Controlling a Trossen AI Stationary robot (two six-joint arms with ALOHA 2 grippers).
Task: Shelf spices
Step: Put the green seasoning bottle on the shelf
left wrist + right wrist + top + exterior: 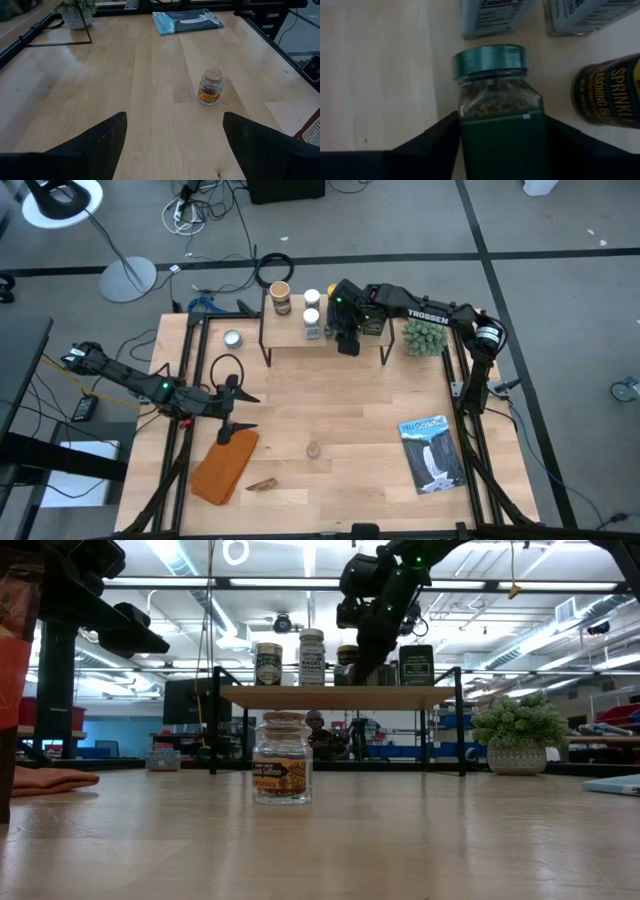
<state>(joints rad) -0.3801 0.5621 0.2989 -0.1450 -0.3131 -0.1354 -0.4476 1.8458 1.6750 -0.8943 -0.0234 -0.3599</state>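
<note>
The shelf (325, 330) stands at the far edge of the table (330, 405), and most of the spices already sit on its wooden top. In the high view a tan-topped jar (281, 297) and two white-topped jars (312, 310) stand toward its left end; in the low view a dark tin (416, 666) stands at its right end.

The green-lidded jar (492, 95) is the item in hand. In the right wrist view it sits between the two dark fingers of the right gripper (500, 145), which press against both of its sides, so the claw reads as clamped on it. The jar is over the shelf top, beside other containers; whether its base rests on the wood cannot be told.

One cork-topped jar (313, 449) stands alone on the open table, well apart from the shelf, and by this evidence is the only spice left to move. The left gripper (238, 411) waits near the table's left edge with its fingers spread and empty, pointing toward that jar.

The task appears near its end: gripping one jar at the shelf, with one more still to shelve.
</note>
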